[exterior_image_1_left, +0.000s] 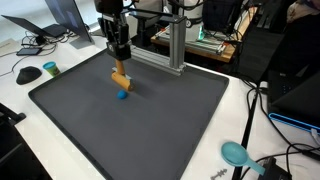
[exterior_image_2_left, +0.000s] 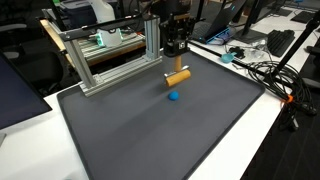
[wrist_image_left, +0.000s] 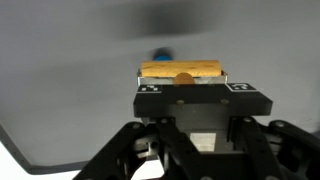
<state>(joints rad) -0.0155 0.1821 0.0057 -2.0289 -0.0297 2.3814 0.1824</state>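
Gripper (wrist_image_left: 190, 80) fills the foreground of the wrist view, jaws drawn in partway and clamped on a load held clear of the surface. Beneath it spreads the dark mat (exterior_image_1_left: 170, 125). The load is an orange roller (wrist_image_left: 181, 71), its long axis level and running from finger to finger. Almost straight below it, a small blue piece (exterior_image_1_left: 121, 96) rests on the mat. It does not touch the roller and shows just past the roller's far edge.

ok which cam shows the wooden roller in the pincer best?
Wrist view: the wooden roller sits mid-frame and large, lying crosswise in the partly closed pincer, whole length visible. In both exterior views it is small, held above the grey mat near a blue piece.
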